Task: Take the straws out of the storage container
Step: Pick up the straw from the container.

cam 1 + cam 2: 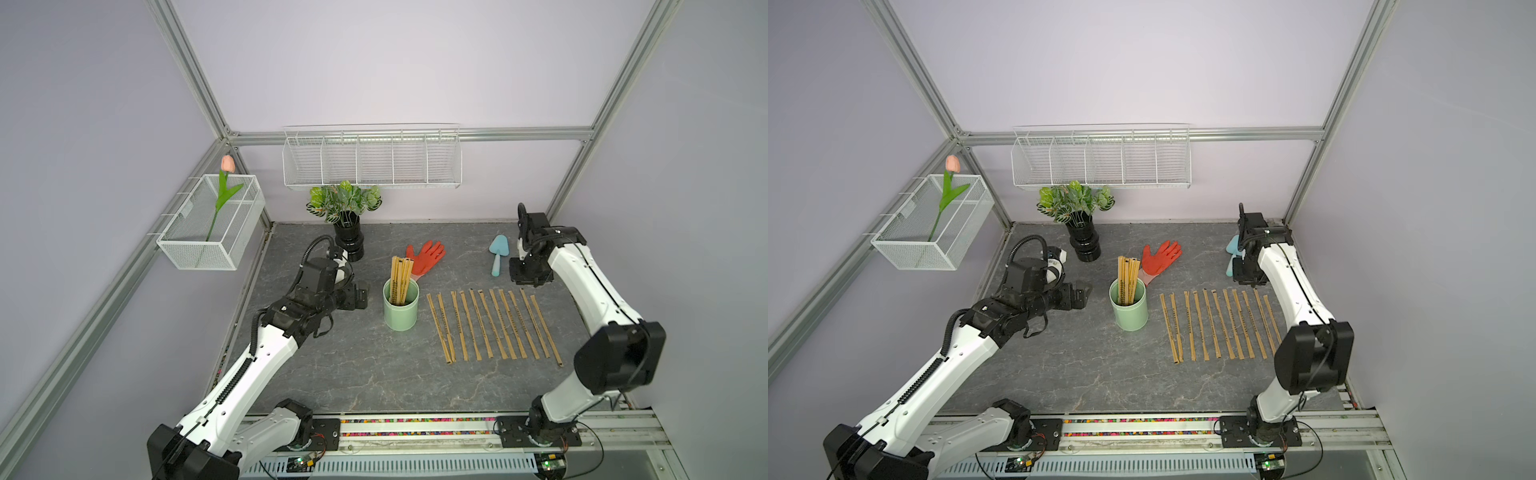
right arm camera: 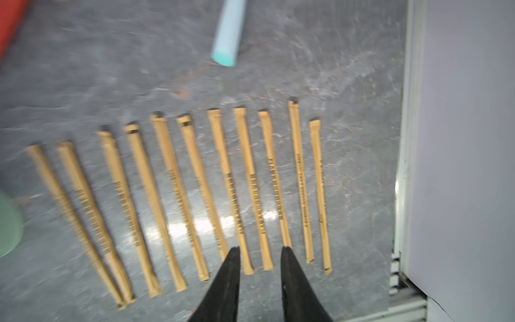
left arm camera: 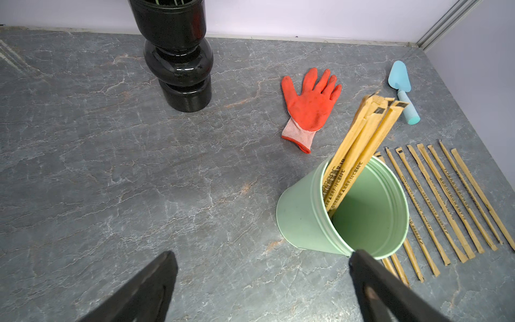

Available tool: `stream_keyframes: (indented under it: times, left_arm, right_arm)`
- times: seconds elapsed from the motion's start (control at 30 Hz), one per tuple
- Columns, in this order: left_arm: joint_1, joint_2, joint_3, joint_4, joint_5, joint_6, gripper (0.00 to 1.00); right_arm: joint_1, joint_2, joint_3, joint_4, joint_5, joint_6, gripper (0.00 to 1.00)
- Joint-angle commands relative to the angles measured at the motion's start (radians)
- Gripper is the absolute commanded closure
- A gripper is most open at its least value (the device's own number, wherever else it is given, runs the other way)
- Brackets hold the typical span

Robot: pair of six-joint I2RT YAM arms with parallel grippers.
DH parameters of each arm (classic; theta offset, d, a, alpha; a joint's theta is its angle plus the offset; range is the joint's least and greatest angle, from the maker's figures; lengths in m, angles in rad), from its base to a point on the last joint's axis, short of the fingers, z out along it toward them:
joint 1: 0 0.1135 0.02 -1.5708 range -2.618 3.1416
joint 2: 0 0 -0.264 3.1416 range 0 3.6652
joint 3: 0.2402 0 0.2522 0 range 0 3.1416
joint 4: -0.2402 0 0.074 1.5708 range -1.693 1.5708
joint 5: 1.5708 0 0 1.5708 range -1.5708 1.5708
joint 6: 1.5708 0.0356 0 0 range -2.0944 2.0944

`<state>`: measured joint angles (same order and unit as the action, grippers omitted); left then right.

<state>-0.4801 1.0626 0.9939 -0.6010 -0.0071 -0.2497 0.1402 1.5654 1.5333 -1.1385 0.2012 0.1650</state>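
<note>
Tan paper-wrapped straws (image 1: 400,278): bunch inside pale mint-green cylindrical cup (image 1: 401,318), 11 rowed beside it on desk (image 1: 353,374) | left jaws released, beside cup | right jaws released, empty, beyond row from cup | risk: leaning bunch snags, cup tips.

Grey marbled tabletop (image 1: 332,374): black vase (image 1: 348,243) stands at the back left, and a pale green cup (image 1: 401,309) stands upright near the middle. Red glove (image 1: 426,257) lies flat just behind the cup; light blue trowel (image 1: 497,255) lies flat toward the back right. Paper-wrapped straws (image 1: 494,324) lie side by side in one row to the right of the cup, not touching it.
</note>
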Motion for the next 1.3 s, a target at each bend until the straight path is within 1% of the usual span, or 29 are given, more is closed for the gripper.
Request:
stream_keyframes:
  times: [0.0,0.13,0.17,0.23,0.3,0.33,0.37,0.4,0.43,0.47,0.6,0.7,0.83,0.9,0.97,1.07,1.13,1.27]
  left_arm:
    - [-0.005,-0.003,0.011,-0.005,-0.002,0.010,0.00]
    - [-0.005,0.016,0.020,-0.014,0.005,0.008,0.00]
    - [-0.005,0.023,0.025,-0.013,0.015,0.008,0.00]
    - [-0.005,0.039,0.030,-0.008,0.029,0.005,0.00]
    - [-0.005,0.061,0.043,-0.009,0.043,0.002,0.00]
    - [-0.005,0.076,0.054,-0.014,0.054,-0.001,0.00]
    - [-0.005,0.091,0.064,-0.019,0.063,-0.005,0.00]
    - [-0.005,0.100,0.075,-0.021,0.072,-0.008,0.00]
    - [-0.005,0.112,0.086,-0.024,0.080,-0.013,0.00]
    - [-0.005,0.122,0.100,-0.028,0.090,-0.015,0.00]
    - [-0.005,0.166,0.158,-0.041,0.116,-0.028,0.01]
    - [-0.005,0.215,0.216,-0.060,0.130,-0.030,0.07]
    - [-0.006,0.293,0.290,-0.091,0.160,-0.029,0.22]
    - [-0.014,0.332,0.319,-0.107,0.170,-0.030,0.33]
    - [-0.028,0.365,0.343,-0.120,0.164,-0.026,0.49]
    - [-0.051,0.407,0.369,-0.136,0.152,-0.019,0.60]
    - [-0.062,0.431,0.380,-0.141,0.148,-0.014,0.63]
    - [-0.072,0.470,0.407,-0.146,0.144,-0.013,0.63]
  right_arm:
    - [0.074,-0.105,-0.064,0.111,-0.163,0.047,0.70]
    - [0.198,-0.203,-0.113,0.174,-0.234,0.083,0.67]
    - [0.228,-0.221,-0.121,0.190,-0.241,0.089,0.65]
    - [0.286,-0.252,-0.134,0.235,-0.238,0.090,0.59]
    - [0.343,-0.277,-0.146,0.269,-0.223,0.091,0.50]
    - [0.367,-0.288,-0.157,0.290,-0.212,0.092,0.44]
    - [0.384,-0.298,-0.169,0.307,-0.201,0.097,0.35]
    - [0.397,-0.306,-0.181,0.327,-0.189,0.102,0.21]
    - [0.409,-0.313,-0.196,0.350,-0.182,0.105,0.00]
    - [0.416,-0.317,-0.204,0.363,-0.181,0.105,0.11]
    - [0.447,-0.306,-0.205,0.371,-0.155,0.104,0.11]
    - [0.472,-0.304,-0.194,0.367,-0.123,0.098,0.11]
    - [0.485,-0.321,-0.194,0.373,-0.113,0.096,0.11]
    - [0.488,-0.333,-0.196,0.378,-0.115,0.094,0.11]
    - [0.490,-0.343,-0.194,0.376,-0.113,0.095,0.11]
    - [0.491,-0.352,-0.193,0.364,-0.115,0.095,0.11]
    - [0.493,-0.356,-0.197,0.362,-0.117,0.094,0.11]
    - [0.493,-0.347,-0.208,0.353,-0.114,0.097,0.11]
